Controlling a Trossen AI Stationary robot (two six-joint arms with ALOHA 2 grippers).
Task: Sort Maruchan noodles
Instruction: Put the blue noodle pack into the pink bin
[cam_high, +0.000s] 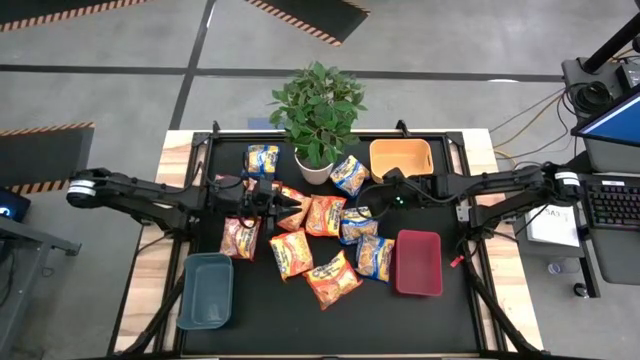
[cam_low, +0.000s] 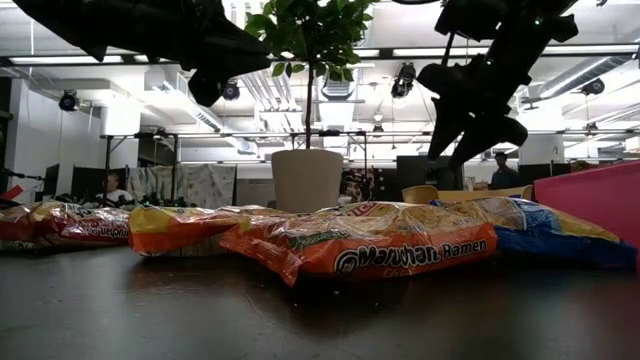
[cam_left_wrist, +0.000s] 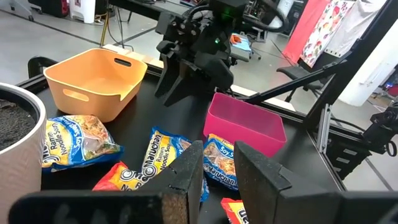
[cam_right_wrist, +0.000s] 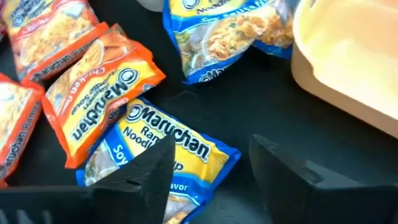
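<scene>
Table: black mat (cam_high: 450, 320) on a wooden top, packets strewn over its middle.
Noodles: about a dozen packets (cam_high: 318, 250) lie flat in a loose cluster between the bins; none is in a bin.
Orange packets: several at the centre, one (cam_high: 324, 215) just beside the left gripper's tip, another (cam_high: 333, 279) at the near edge of the cluster.
Blue packets: one (cam_high: 263, 159) left of the plant, one (cam_high: 350, 175) right of it, one (cam_right_wrist: 163, 163) directly under the right gripper.
Red-pink packet: one (cam_high: 240, 237) at the cluster's left side, near the grey-blue bin.
Left gripper (cam_high: 292, 209): raised over the cluster's left part, jaws slightly apart, holding nothing; fingers (cam_left_wrist: 186, 180) show a narrow gap.
Right gripper (cam_high: 367, 197): raised above the table beside the orange bin, jaws apart and empty.
Orange bin (cam_high: 401, 158): far right of the plant, empty.
Red bin (cam_high: 418, 262): right of the cluster, empty.
Grey-blue bin (cam_high: 206, 290): near left corner, empty.
Plant (cam_high: 315, 112): in a white pot at the far middle of the mat.
</scene>
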